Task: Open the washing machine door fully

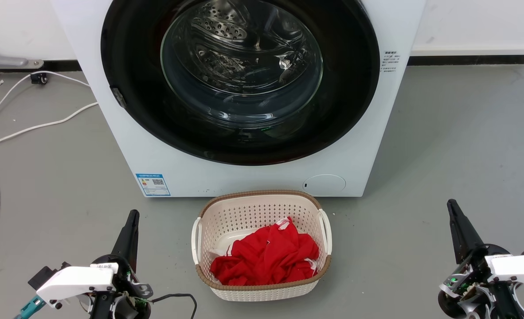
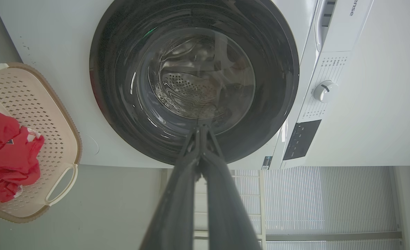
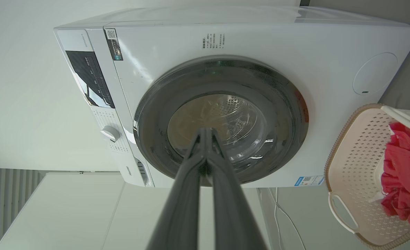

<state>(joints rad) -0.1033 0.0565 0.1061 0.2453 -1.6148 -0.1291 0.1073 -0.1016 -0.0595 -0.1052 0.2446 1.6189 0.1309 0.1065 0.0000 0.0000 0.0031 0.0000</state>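
jaws pressed together on both arms, nothing held between them. left gripper (image 1: 132,215) down at seven o'clock in the head view, long dark fingers pointing up toward twelve, well short of the machine. right gripper (image 1: 451,204) over at four o'clock, tips leaning toward eleven, likewise clear of everything. washing machine door (image 1: 242,71) up at twelve o'clock, shut flat against the white washing machine (image 1: 399,26), glossy black ring around the bulging glass, perforated drum (image 1: 220,29) glinting behind it. small round white service flap (image 1: 324,184) at the cabinet's five o'clock corner, blue label (image 1: 152,184) at its seven o'clock corner. cream laundry basket (image 1: 262,194) on the grey floor at six o'clock, just in front of the machine, between the two grippers, red clothing (image 1: 266,257) heaped inside. white cable (image 1: 22,128) snaking across the floor at nine o'clock. in the left wrist view, closed fingertips lined up against the lower glass, control dial (image 2: 324,91) off at three o'clock.
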